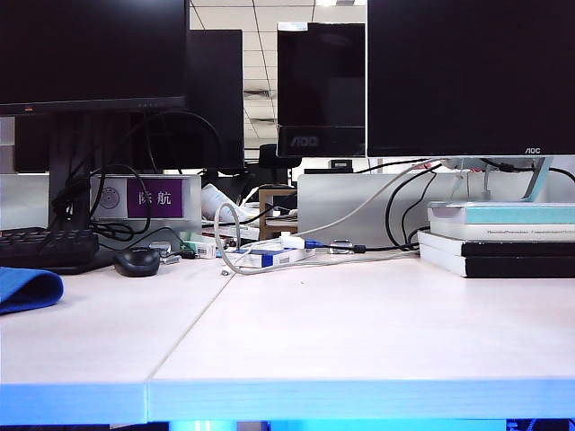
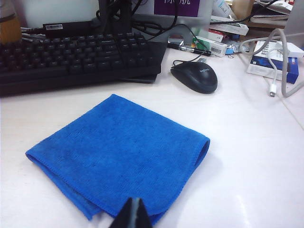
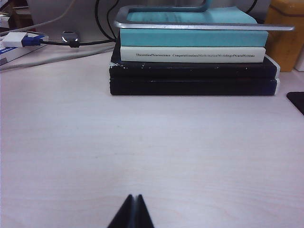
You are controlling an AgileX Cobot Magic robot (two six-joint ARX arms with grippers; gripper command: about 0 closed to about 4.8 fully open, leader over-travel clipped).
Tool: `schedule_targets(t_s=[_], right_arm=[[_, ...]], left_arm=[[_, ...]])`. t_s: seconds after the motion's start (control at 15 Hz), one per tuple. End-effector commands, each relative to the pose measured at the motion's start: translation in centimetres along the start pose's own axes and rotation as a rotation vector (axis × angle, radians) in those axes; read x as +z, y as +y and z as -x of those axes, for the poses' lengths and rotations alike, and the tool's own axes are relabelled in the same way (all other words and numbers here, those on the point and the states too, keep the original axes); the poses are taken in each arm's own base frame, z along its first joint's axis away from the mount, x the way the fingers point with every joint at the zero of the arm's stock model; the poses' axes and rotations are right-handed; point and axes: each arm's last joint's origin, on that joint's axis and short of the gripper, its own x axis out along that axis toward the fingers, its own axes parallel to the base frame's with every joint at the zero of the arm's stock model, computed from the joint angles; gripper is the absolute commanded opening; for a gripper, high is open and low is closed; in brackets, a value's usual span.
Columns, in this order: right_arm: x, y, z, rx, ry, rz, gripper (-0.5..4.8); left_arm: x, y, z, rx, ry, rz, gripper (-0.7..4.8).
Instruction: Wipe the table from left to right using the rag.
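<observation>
Blue cloth: the soft bright blue fuzzy microfibre rag (image 2: 118, 154) is lying folded flat on the far left of the desk, just in front of the black keyboard (image 2: 76, 57), with the black computer mouse (image 2: 194, 76) off to its side. In the exterior view only its rounded edge (image 1: 27, 289) pokes in at the left border.

Table: wide pale whitish-beige desk top (image 1: 359, 323) with faint wood grain, a thin seam line running back from the front edge.

My left gripper: the left gripper (image 2: 132, 213) has its dark fingertips pressed together, nothing between them, sitting right at the near edge of the rag. Can't tell if the tips actually touch the cloth.

My right gripper: the right gripper (image 3: 132, 211) is clenched too, holding nothing, over bare desk well short of the stack of books (image 3: 192, 66).

Books: two black ones at the bottom, a cream one, a pale teal one on top, with a silver monitor foot (image 3: 199, 21) resting on them.

Back of desk: white and grey cables (image 1: 269, 247), dark monitors (image 1: 467, 76).
</observation>
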Motion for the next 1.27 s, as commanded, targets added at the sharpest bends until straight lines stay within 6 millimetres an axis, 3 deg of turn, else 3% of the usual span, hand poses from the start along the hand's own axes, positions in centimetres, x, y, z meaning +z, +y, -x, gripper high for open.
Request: schedule_targets(t_s=[0.07, 0.33, 0.67, 0.93, 1.2, 1.27], right_arm=[[-0.2, 0.0, -0.1, -0.003, 0.003, 0.001, 0.25], [-0.2, 0.0, -0.1, -0.002, 0.003, -0.006, -0.04], [0.0, 0.0, 0.0, -0.005, -0.011, -0.067, -0.04], [0.9, 0.0, 0.1, 0.003, -0.072, -0.191, -0.04], [5.0, -0.3, 1.7, -0.026, -0.203, -0.218, -0.04], [6.8, -0.5, 2.7, -0.063, -0.264, -0.233, -0.04]], left_arm=[[-0.2, 0.0, 0.0, 0.003, 0.015, -0.004, -0.05], [-0.2, 0.0, 0.0, 0.003, 0.014, -0.004, -0.05], [0.8, 0.0, 0.1, 0.0, -0.062, 0.067, -0.05], [4.1, 0.0, 1.4, 0.013, -0.171, 0.123, -0.05], [8.5, 0.5, 2.6, 0.178, -0.243, 0.138, -0.05], [10.1, 0.4, 2.3, 0.189, -0.234, 0.139, -0.05]])
